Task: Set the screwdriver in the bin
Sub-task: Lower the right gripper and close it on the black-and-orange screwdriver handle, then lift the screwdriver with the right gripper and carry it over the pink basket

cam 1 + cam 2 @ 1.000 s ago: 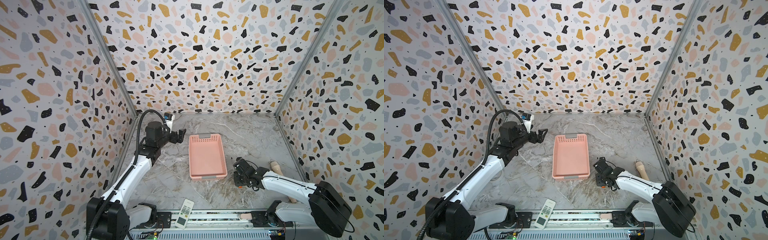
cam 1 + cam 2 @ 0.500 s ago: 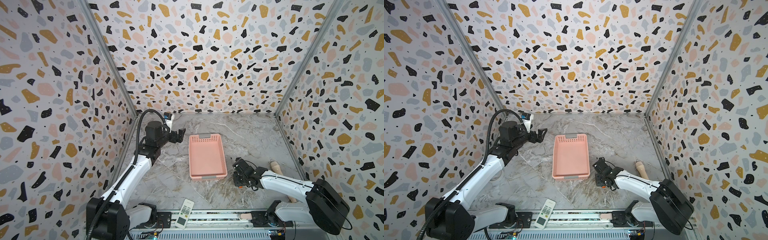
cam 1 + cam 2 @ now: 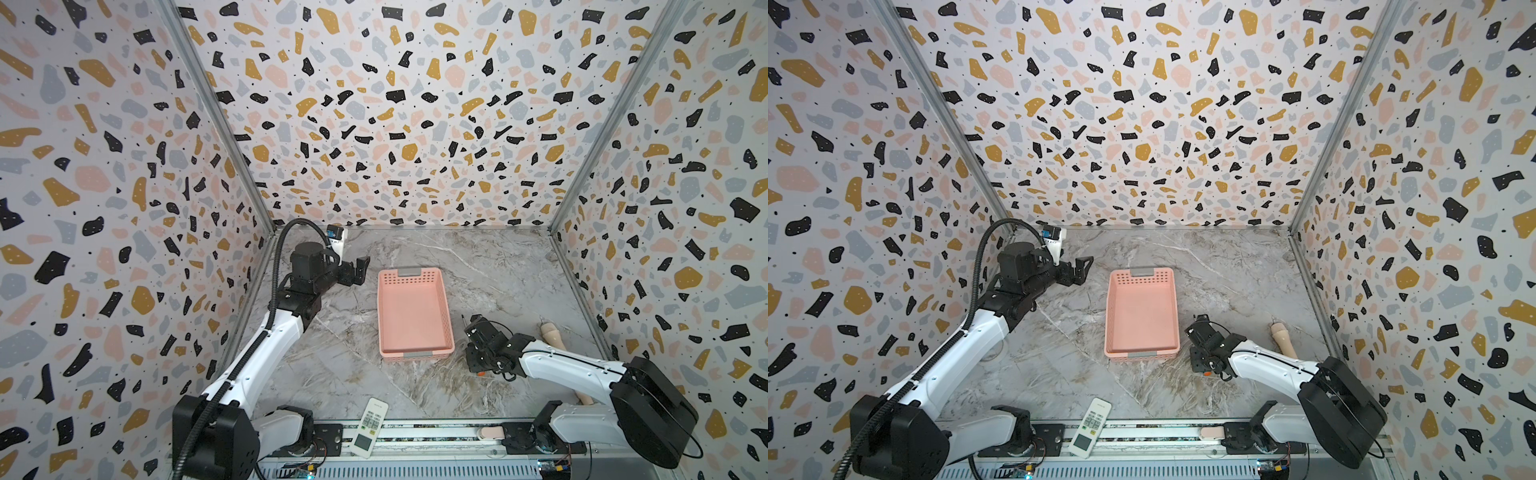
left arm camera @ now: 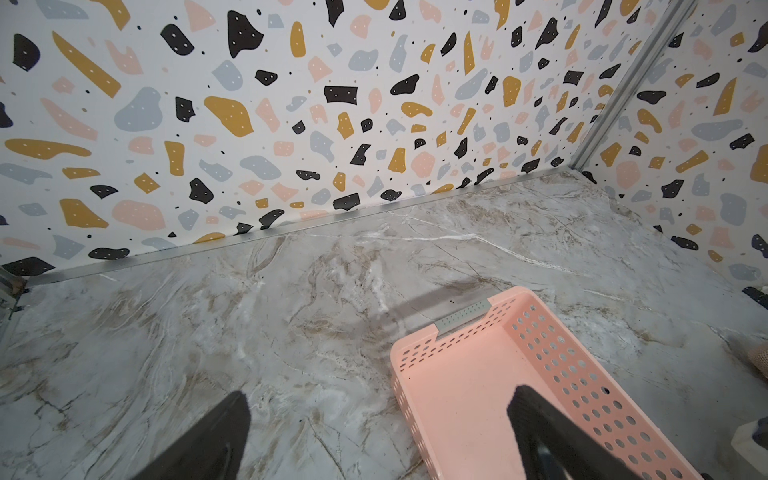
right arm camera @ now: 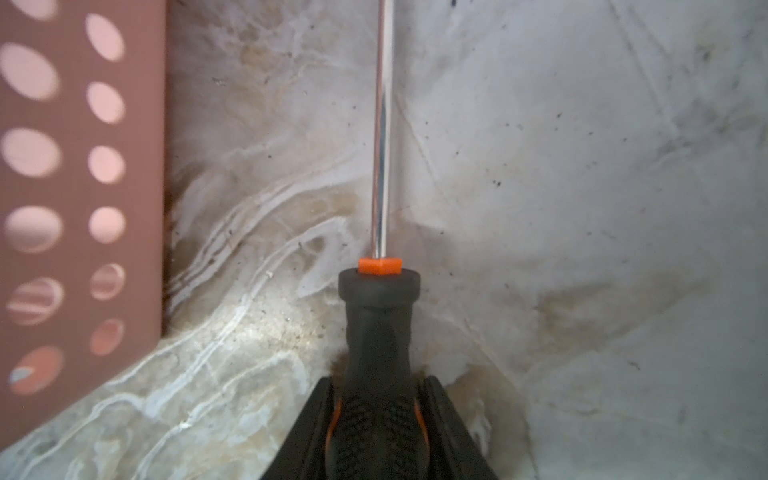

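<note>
Right gripper (image 5: 379, 380) pinching screwdriver (image 5: 378, 316) by its black handle, jaws pressed on both sides | bin (image 3: 411, 307) empty, just beside gripper | screwdriver lies low on table (image 3: 498, 270), shaft parallel to bin's long wall, outside it | step: looks like grasp made, lift not yet begun | next: raise above rim, carry over bin, let go

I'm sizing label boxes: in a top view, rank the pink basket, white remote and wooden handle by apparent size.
1. pink basket
2-3. white remote, wooden handle: unsure, since the right arm hides part of it.
</note>
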`<state>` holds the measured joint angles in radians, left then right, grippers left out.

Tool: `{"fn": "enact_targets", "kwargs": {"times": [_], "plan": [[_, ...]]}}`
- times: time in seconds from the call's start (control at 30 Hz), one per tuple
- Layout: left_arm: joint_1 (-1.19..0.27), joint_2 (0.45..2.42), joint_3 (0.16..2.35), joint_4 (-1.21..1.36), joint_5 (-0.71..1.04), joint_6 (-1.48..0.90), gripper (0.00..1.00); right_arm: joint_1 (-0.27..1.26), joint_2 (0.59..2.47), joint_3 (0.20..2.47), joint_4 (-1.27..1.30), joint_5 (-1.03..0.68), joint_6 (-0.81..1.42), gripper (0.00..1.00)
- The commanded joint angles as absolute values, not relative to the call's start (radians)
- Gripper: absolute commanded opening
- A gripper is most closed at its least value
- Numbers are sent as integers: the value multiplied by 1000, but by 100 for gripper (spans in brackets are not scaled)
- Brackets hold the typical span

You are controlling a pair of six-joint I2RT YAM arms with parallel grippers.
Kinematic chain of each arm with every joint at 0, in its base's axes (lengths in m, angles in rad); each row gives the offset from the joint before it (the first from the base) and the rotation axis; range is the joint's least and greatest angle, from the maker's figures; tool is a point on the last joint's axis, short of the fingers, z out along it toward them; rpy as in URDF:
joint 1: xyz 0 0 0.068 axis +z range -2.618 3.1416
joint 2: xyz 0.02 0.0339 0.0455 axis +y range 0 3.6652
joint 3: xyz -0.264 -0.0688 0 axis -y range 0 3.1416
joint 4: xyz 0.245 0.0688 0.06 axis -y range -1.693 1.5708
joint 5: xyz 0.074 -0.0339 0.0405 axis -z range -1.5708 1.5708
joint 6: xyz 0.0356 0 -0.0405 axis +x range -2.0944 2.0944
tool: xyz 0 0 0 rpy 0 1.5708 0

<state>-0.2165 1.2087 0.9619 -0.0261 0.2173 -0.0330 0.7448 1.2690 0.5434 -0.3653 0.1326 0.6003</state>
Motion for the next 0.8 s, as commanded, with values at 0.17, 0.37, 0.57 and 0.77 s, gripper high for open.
{"fn": "enact_targets", "kwargs": {"times": [0.17, 0.37, 0.57, 0.77], "plan": [[-218, 1211, 995, -17, 201, -21, 99, 732, 1203, 594, -395, 131, 583, 21], [-219, 1211, 994, -17, 193, -23, 100, 695, 1133, 674, -476, 158, 544, 19], [-218, 1209, 996, -17, 188, -25, 100, 684, 1092, 816, -552, 201, 497, 19], [-218, 1212, 994, -15, 179, -25, 100, 704, 1179, 974, -517, 173, 465, 19]]}}
